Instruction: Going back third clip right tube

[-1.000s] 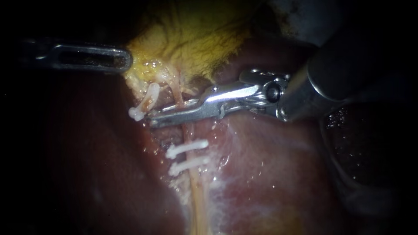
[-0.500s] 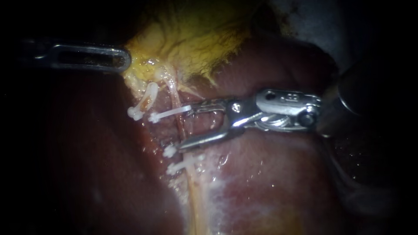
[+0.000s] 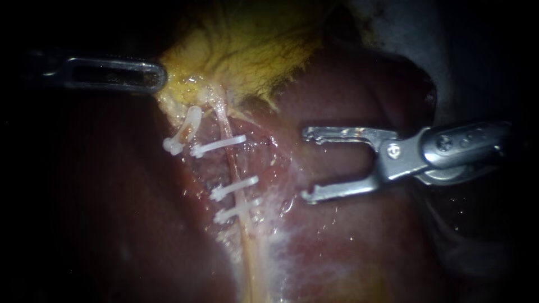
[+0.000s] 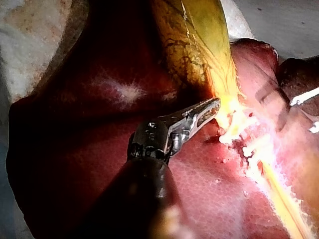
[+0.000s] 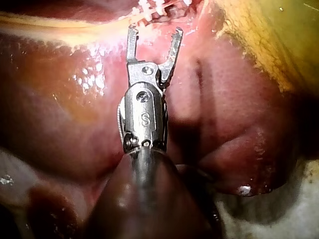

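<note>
Right instrument (image 3: 306,165), entering from the right of the endoscope view, stood with its jaws spread wide and gripping nothing. Both tips lay over the liver (image 3: 348,252), apart from the right tube (image 3: 229,165) and to its right. Three white clips crossed that tube. The uppermost clip (image 3: 219,146) sat closed across it just below the yellow gallbladder (image 3: 252,50). The two lower clips (image 3: 234,188) lay close together further down, with a bare stretch of tube between them and the uppermost clip. A curved clip (image 3: 182,134) lay just beside the left end of the uppermost clip, off the right tube. Left instrument (image 3: 157,76) came in from the left, and its jaws lay together on the yellow edge of the gallbladder, which was drawn toward them. In the right wrist view the open jaws pointed toward the clips ahead, short of them.
</note>
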Tool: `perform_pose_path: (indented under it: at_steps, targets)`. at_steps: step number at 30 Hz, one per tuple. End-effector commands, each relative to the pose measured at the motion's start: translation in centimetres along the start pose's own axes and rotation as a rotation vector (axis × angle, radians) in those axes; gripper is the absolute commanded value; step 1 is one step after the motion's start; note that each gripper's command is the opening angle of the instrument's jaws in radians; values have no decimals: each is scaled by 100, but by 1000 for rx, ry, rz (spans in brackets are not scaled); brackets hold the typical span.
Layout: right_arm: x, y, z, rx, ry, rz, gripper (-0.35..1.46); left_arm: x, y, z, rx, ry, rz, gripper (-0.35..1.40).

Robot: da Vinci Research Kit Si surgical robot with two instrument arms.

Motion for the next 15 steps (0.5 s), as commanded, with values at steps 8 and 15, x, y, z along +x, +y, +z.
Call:
perform_pose_path:
  at_steps: [8,15]
  targets:
    - [-4,-3,-19,17,-7,-8,60,0,1,1,0,0,0,-35]
    - [-4,-3,-21,19,-16,-9,60,9,4,21,-9,-6,5,-35]
